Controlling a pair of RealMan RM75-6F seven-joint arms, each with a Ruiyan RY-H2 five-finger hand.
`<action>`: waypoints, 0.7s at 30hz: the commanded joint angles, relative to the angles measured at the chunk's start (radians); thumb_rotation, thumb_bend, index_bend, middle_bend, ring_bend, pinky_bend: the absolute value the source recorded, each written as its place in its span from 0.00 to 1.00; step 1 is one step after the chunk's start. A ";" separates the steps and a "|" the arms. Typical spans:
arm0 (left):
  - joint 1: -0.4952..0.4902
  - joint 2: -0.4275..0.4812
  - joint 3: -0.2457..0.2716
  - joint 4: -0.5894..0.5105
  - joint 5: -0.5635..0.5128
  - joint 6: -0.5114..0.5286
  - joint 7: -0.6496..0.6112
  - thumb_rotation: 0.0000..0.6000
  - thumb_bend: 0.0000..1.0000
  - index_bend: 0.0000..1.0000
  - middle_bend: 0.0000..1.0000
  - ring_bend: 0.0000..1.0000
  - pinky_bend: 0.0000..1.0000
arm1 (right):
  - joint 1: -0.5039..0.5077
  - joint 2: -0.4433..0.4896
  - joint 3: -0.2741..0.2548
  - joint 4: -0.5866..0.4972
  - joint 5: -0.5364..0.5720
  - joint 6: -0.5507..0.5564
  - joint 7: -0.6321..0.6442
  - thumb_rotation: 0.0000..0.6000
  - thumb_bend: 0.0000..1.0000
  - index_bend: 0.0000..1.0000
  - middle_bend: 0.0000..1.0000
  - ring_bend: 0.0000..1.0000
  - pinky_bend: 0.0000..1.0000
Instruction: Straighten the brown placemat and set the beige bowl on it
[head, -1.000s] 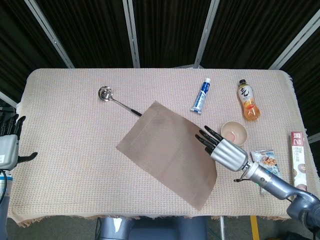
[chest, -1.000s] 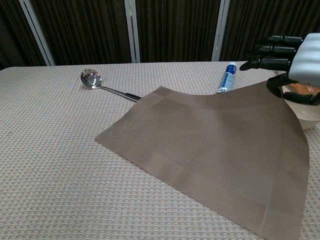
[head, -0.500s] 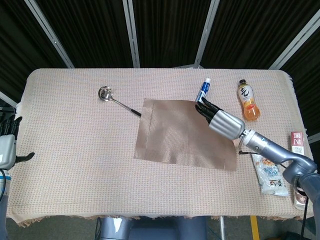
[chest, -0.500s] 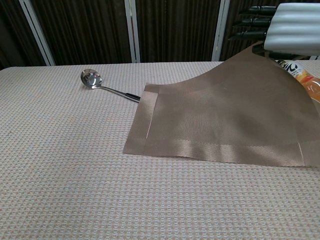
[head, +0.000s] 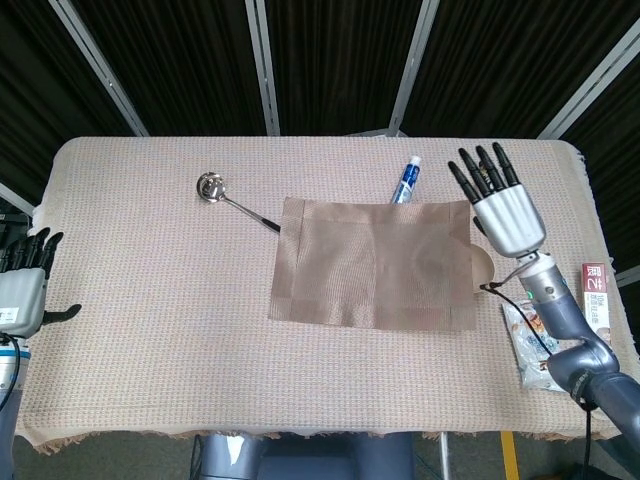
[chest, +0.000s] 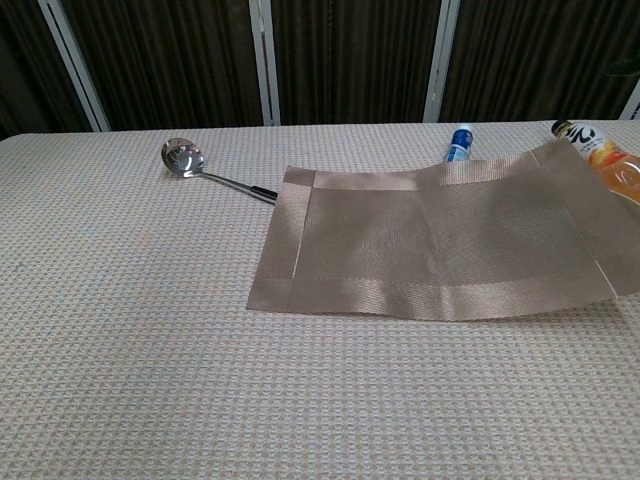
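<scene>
Brown woven placemat (head: 375, 264), thin and floppy, drapes over the light, rigid beige bowl (head: 482, 265); grip its rim. Right hand (head: 505, 213) splayed, empty; left hand (head: 22, 292) spread, idle.

A staged test cell in a lab or studio: black pleated curtains (head: 330, 60) behind slanted grey metal frame bars (head: 262, 65) enclose one bench (head: 140, 330) under beige woven cloth.

No legible text: print on the bottle (chest: 608, 160), tube (head: 406, 180), snack packet (head: 533, 345) and box (head: 598, 305) too small to read.
</scene>
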 joint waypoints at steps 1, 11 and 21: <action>-0.013 -0.013 0.019 0.022 0.089 -0.011 -0.055 1.00 0.00 0.00 0.00 0.00 0.00 | -0.132 0.074 0.010 -0.165 0.096 0.020 0.083 1.00 0.00 0.00 0.00 0.00 0.00; -0.145 -0.114 0.065 0.144 0.305 -0.171 -0.159 1.00 0.01 0.12 0.00 0.00 0.00 | -0.373 0.330 -0.123 -0.582 0.149 0.037 0.239 1.00 0.00 0.00 0.00 0.00 0.00; -0.317 -0.330 0.091 0.391 0.499 -0.292 -0.316 1.00 0.18 0.27 0.00 0.00 0.00 | -0.506 0.338 -0.198 -0.728 0.102 0.187 0.283 1.00 0.00 0.00 0.00 0.00 0.00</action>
